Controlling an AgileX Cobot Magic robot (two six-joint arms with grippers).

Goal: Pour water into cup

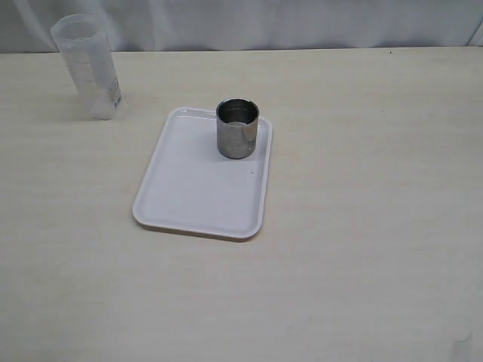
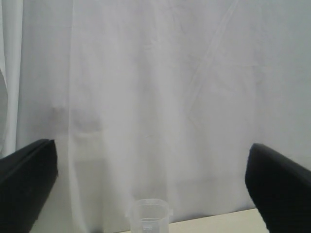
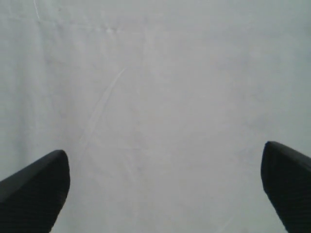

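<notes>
The shiny steel cup (image 1: 238, 129) stands upright on the far right part of a white tray (image 1: 198, 188) at the table's middle. A translucent plastic beaker (image 1: 87, 66) stands upright at the far left of the table; its top also shows in the left wrist view (image 2: 148, 216). Water cannot be made out in either vessel. Neither gripper shows in the exterior view. My left gripper (image 2: 153, 187) is wide open and empty, facing the beaker from a distance. My right gripper (image 3: 165, 187) is wide open and empty, facing only the white curtain.
A white curtain (image 1: 249, 23) hangs behind the table's far edge. The pale wooden table (image 1: 362, 226) is bare to the right of the tray and in front of it.
</notes>
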